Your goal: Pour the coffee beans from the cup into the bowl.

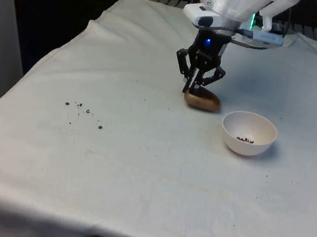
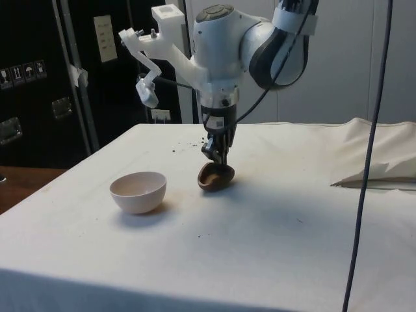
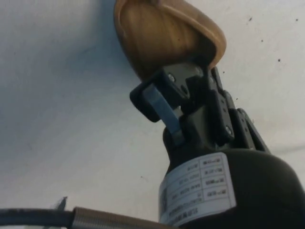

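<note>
Gripper (image 1: 194,90) pinches the rim of the wooden cup (image 1: 202,100), which lies tipped on the cloth just beside the white bowl (image 1: 249,134). Looks light, stiff, smooth-walled, so the rim is the 1 sensible hold.

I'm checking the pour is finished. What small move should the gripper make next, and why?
Probably open the fingers and lift clear. The cup lies on its side on the cloth, the gripper pinching its rim; beans already sit in the bowl, and the cup's inside looks empty in the wrist view.
</note>
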`<state>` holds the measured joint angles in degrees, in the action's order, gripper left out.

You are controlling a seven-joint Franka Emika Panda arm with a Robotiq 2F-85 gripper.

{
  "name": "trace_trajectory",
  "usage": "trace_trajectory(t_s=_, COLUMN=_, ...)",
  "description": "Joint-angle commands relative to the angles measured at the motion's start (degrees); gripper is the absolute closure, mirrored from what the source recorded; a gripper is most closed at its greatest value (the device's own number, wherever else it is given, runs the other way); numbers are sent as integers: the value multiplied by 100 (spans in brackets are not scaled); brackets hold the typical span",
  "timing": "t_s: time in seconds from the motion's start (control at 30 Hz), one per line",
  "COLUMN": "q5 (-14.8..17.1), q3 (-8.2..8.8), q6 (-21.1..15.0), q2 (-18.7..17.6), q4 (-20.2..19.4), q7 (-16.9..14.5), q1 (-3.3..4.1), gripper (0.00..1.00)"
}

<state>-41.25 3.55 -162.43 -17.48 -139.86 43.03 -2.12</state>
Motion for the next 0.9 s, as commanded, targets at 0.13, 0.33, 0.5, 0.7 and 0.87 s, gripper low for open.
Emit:
trace_trajectory(t_s=0.13, q5=218, q3=-34, q6=-109, q2=-23, q4=-34, q7=-189, q1=-63, gripper=100)
trace_trajectory(t_s=0.33, q5=223, q3=-17, q6=-103, q2=-23, q4=-29, q7=-189, q1=-57, gripper=68)
trace_trajectory(t_s=0.5, q5=223, q3=-11, q6=-103, q2=-23, q4=-23, q7=-189, q1=-57, gripper=41)
trace_trajectory(t_s=0.7, q5=275, q3=-34, q6=-34, q2=46, q4=-17, q7=-223, q1=-63, gripper=2)
trace_trajectory(t_s=0.87, q5=344, q3=-63, q6=74, q2=155, q4=29, q7=-246, q1=-52, gripper=0)
